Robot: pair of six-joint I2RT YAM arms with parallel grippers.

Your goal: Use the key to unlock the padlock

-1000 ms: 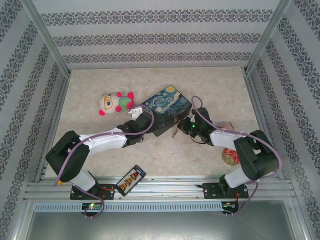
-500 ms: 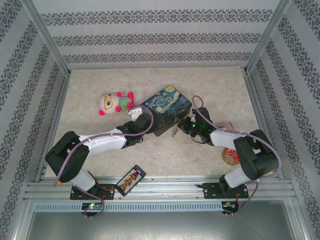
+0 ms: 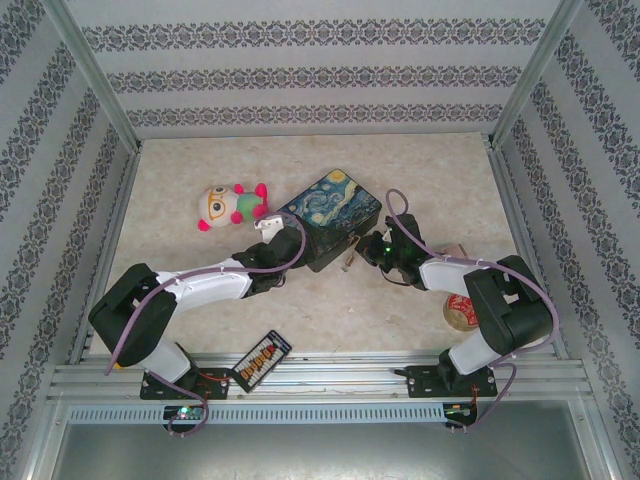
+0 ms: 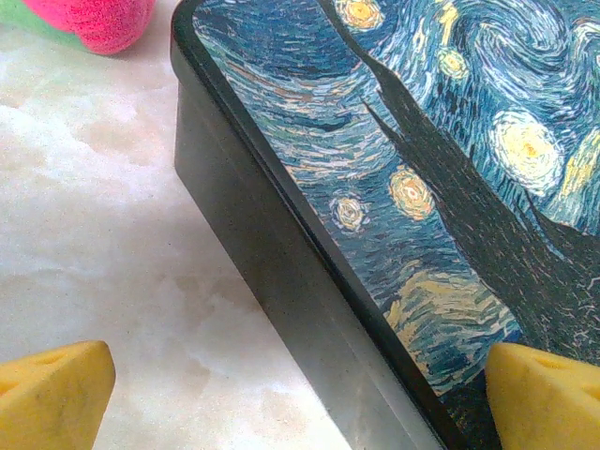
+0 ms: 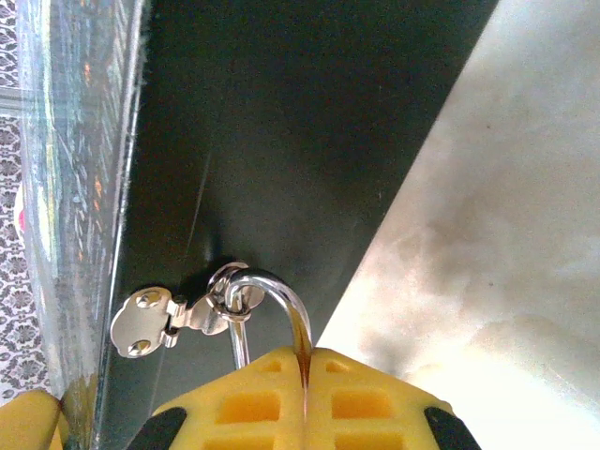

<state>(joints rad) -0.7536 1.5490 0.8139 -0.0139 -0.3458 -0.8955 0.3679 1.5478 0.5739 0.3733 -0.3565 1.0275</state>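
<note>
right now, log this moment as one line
left claw: open over box edge | right claw: shut on padlock at shackle | shackle threaded through box hasp

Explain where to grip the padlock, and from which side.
Probably at the end away from the latch, coming square to the box's dark wall: the padlock's shackle runs through the latch ring, leaving only that end free. The right pincer is shut there.

Bare table (image 3: 430, 170) behind painted box (image 3: 330, 215); plush toy (image 3: 228, 205) near its left corner.
</note>
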